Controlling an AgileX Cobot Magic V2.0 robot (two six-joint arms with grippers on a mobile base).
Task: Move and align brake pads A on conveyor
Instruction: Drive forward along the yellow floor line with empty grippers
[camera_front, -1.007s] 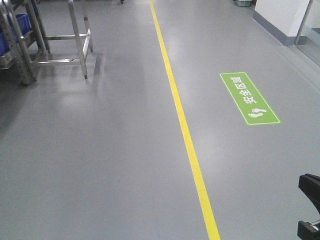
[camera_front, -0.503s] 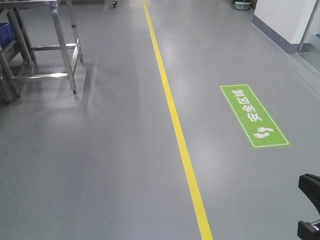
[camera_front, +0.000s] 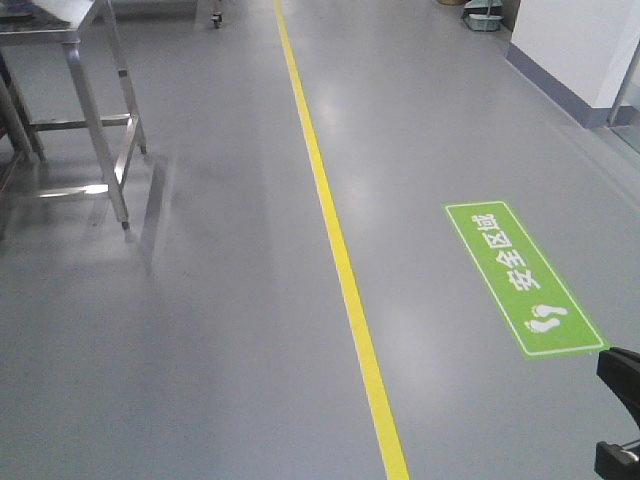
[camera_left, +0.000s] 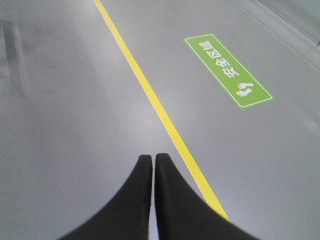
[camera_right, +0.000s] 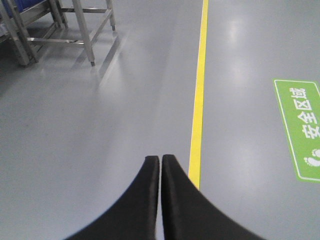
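Observation:
The brake pads A and the conveyor are out of view in every frame. My left gripper (camera_left: 153, 158) is shut with nothing between its black fingers, hanging above bare grey floor just left of a yellow floor line (camera_left: 150, 92). My right gripper (camera_right: 160, 159) is also shut and empty, above the floor beside the same yellow line (camera_right: 199, 85). In the front view only a black part of the right arm (camera_front: 620, 415) shows at the lower right corner.
A steel table (camera_front: 75, 30) on thin legs stands at the far left (camera_right: 92, 22). A green floor sign (camera_front: 522, 277) with white characters and footprints lies right of the yellow line (camera_front: 330, 225). A white wall with grey skirting (camera_front: 575, 55) runs along the far right.
The whole scene has slid toward the camera and downward across the front views: the base is rolling forward. The steel table and green sign appear closer. Both grippers keep their pose.

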